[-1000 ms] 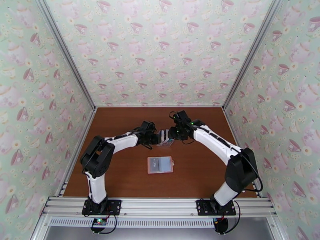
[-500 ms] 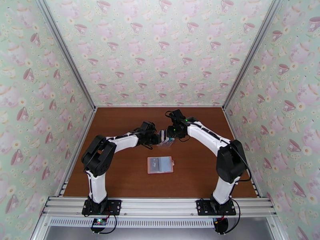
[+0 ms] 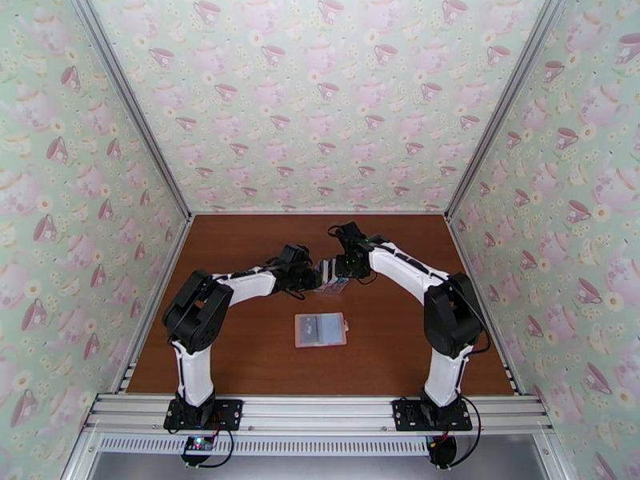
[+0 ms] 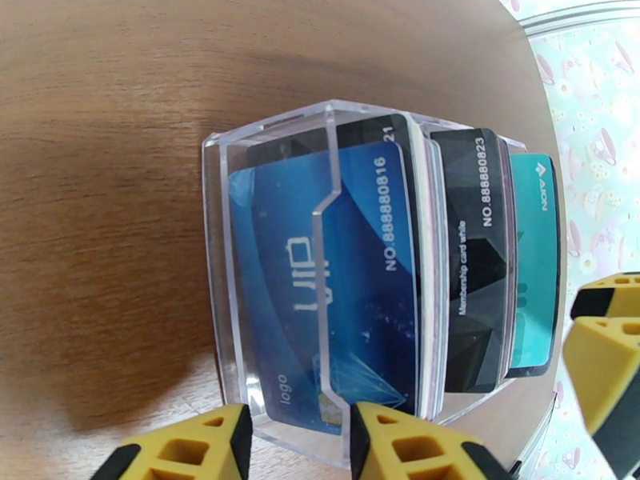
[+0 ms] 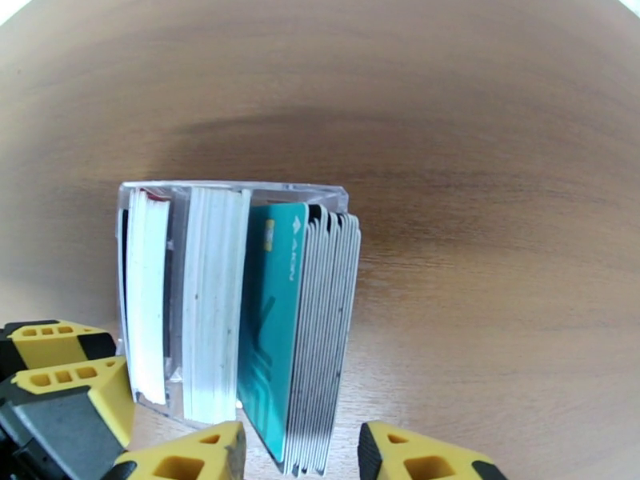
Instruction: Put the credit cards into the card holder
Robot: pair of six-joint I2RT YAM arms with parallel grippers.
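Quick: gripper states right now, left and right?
Left gripper: jaws partly apart at the clear plastic slotted rack; grip cannot be told.
Right gripper: open, straddling the teal-fronted stack of plastic cards.

One camera sits high up, above and behind both arms. It looks down and forward at the brown wooden surface (image 3: 400, 346) from far off. From there the see-through plastic rack (image 3: 330, 278) looks tiny between the left hand (image 3: 314, 275) and the right hand (image 3: 346, 270).

A second camera rides on the left wrist. It looks past the left hand (image 4: 300, 442) at the rack (image 4: 214, 258) just in front of it, very close.

A third camera rides on the right wrist. It looks past the right hand (image 5: 300, 454) at the same rack (image 5: 232, 188) from the other side, also very close.

All three cameras see the rack.
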